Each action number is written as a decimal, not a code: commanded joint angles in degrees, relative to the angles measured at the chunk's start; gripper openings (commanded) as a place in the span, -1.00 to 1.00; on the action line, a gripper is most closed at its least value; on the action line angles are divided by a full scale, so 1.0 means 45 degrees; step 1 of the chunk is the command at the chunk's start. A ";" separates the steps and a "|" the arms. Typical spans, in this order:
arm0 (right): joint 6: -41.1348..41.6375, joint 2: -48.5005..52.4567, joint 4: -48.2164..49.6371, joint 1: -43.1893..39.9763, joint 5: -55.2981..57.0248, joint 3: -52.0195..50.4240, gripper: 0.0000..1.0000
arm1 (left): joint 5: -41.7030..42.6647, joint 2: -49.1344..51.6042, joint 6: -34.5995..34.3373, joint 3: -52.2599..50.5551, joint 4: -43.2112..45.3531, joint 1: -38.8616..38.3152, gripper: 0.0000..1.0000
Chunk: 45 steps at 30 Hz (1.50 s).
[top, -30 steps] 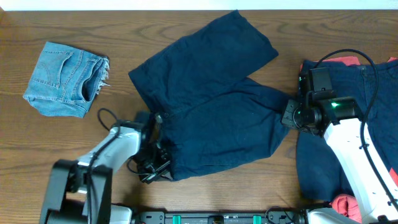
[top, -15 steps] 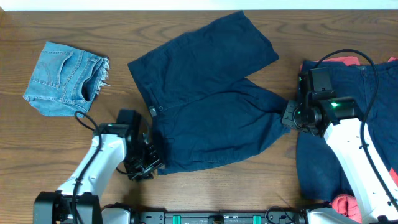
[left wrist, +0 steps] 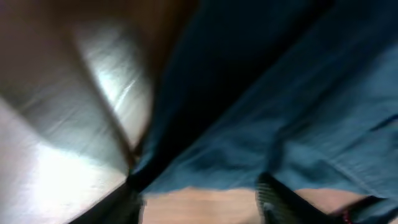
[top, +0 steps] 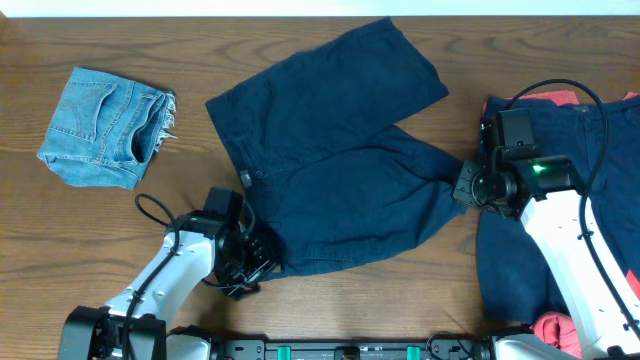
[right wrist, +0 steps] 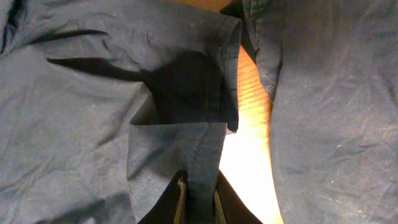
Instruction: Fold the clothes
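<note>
Dark navy shorts lie spread flat in the middle of the table. My left gripper hovers at their lower left corner, by the waistband. In the blurred left wrist view this gripper is open, with bare wood between its fingers and the navy cloth just beyond them. At the right leg, my right gripper is shut on the hem. The right wrist view shows that gripper pinching a fold of the hem.
A folded pair of light denim shorts sits at the far left. On the right edge lies a pile of clothes, navy with red pieces, under the right arm. Its navy cloth fills the right of the right wrist view.
My left gripper has opened and let go of the shorts' lower left corner, which now lies flat. It drew back left, then returned to the corner. The right arm has not moved.
</note>
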 commanded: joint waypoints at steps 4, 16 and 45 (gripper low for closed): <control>0.0141 0.0000 -0.0019 -0.0039 0.0189 0.0058 -0.77 | -0.1078 0.0185 -0.0005 -0.0374 0.0661 -0.0058 -0.07; 0.0063 -0.0005 0.0039 -0.0039 0.0185 0.0063 -0.78 | -0.1030 0.0175 0.0238 -0.0316 -0.0277 -0.0039 -0.88; -0.2103 -0.1647 0.0646 -0.0005 -0.2021 0.4095 -0.98 | -0.5085 -0.4080 0.2166 0.5790 -1.1793 0.0767 -0.88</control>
